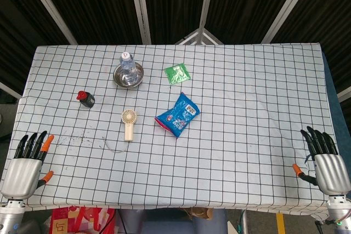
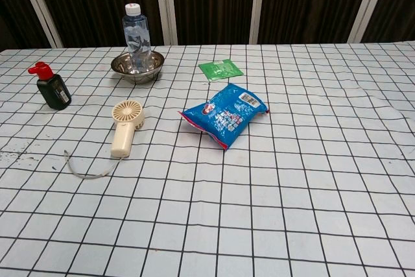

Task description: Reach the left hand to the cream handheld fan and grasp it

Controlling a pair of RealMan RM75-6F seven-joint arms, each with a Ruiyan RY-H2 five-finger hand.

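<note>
**Cream handheld fan at rest on the tabletop, both robot hands at the near corners**

The cream handheld fan point(image 1: 129, 123) lies flat on the checked tabletop point(image 1: 247, 108), left of centre, with its round head toward the far edge and its handle pointing toward the robot. A thin grey lanyard point(image 2: 87, 170) trails from the handle end, curving to the left across the cloth. The left robot hand point(image 1: 24, 165) rests at the near left corner of the tabletop, well apart from the fan, which lies farther out and to its right. This robot hand holds nothing; its dark fingers point(image 1: 33, 143) extend side by side toward the far edge, and the orange-tipped thumb stands off to the right. The right robot hand point(image 1: 326, 165) sits at the near right corner, likewise empty with fingers extended, and well apart from every object. Neither robot hand appears in the chest view.

Just right of the fan lies a blue snack bag point(image 1: 177, 114), tilted diagonally and not touching it. Beyond the fan, a clear water bottle point(image 1: 126, 65) with a white cap stands upright in a metal bowl point(image 1: 129, 76). A green sachet point(image 1: 177, 73) lies flat to the right of the bowl. A small dark bottle with a red cap point(image 1: 85, 98) stands to the left of the fan, between it and the left edge.
</note>
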